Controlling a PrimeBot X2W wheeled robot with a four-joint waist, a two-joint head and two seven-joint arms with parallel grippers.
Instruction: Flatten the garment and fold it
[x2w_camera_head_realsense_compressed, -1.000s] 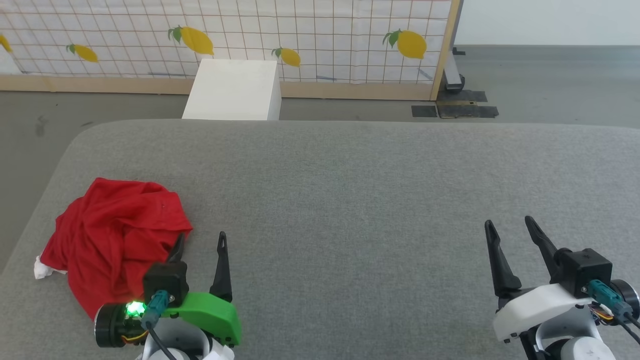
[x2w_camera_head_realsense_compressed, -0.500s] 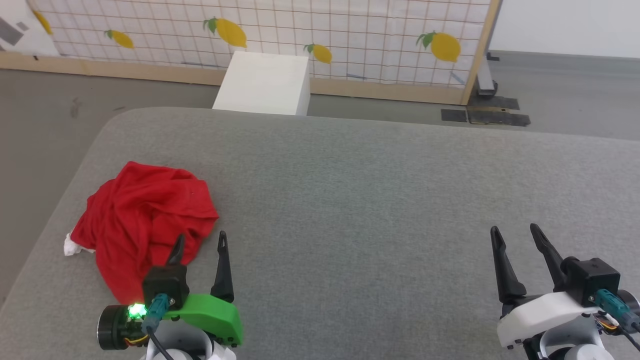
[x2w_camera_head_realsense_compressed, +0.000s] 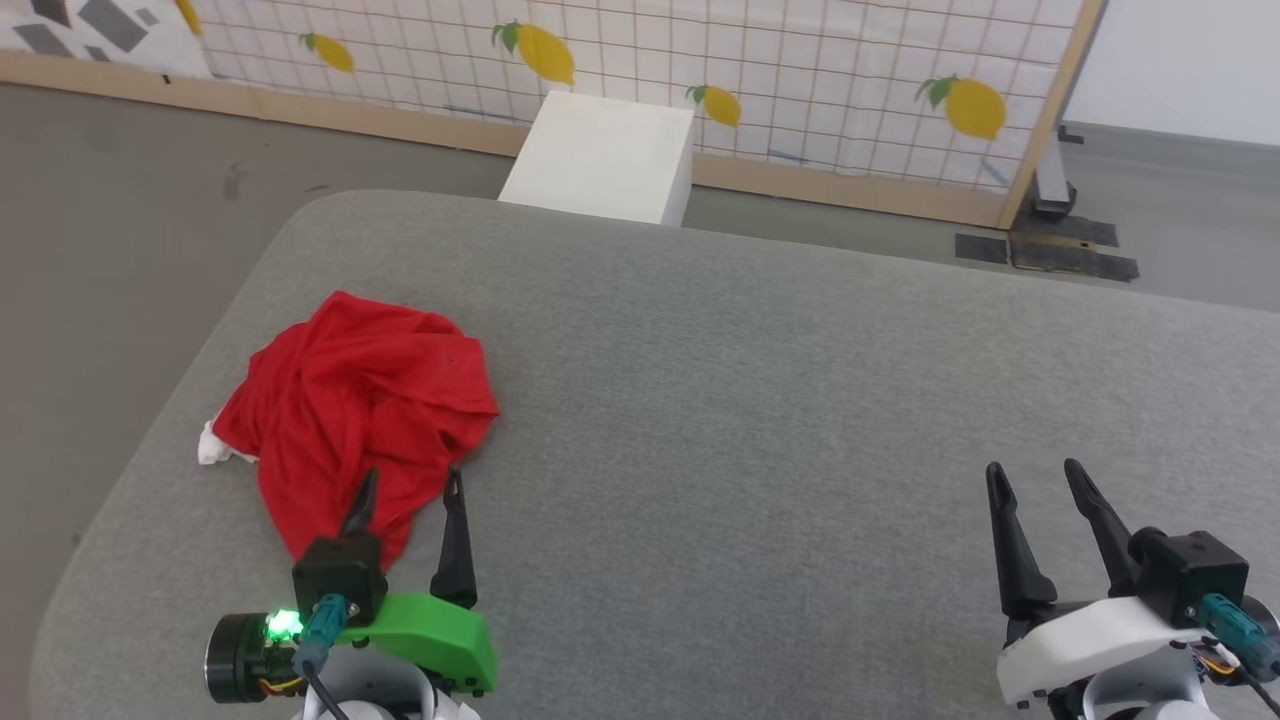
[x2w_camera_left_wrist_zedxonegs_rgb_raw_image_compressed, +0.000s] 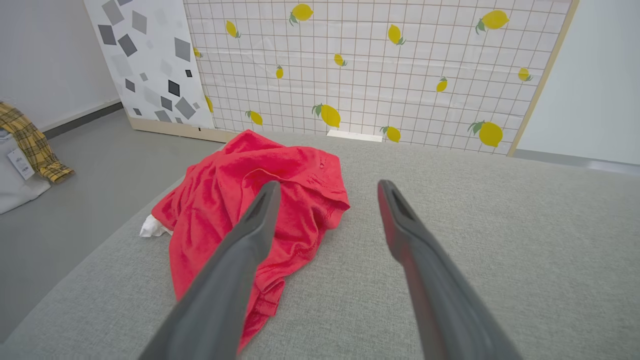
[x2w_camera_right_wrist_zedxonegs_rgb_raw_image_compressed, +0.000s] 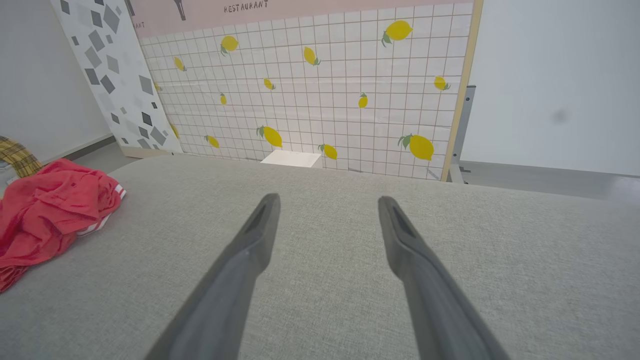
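Red jersey cloth, the garment (x2w_camera_head_realsense_compressed: 370, 400), lies in a crumpled heap at the left end of the grey tabletop (x2w_camera_head_realsense_compressed: 750, 400), a white sleeve scrap (x2w_camera_head_realsense_compressed: 212, 447) poking out on its left. The left end effector (x2w_camera_head_realsense_compressed: 412, 475) is released, fingers spread and empty, right at the heap's near hem, which lies just ahead and slightly left of it. The heap's long axis runs roughly away from the robot. The right end effector (x2w_camera_head_realsense_compressed: 1033, 468), likewise spread and empty, sits well apart, so the left arm looks best placed to reach first.
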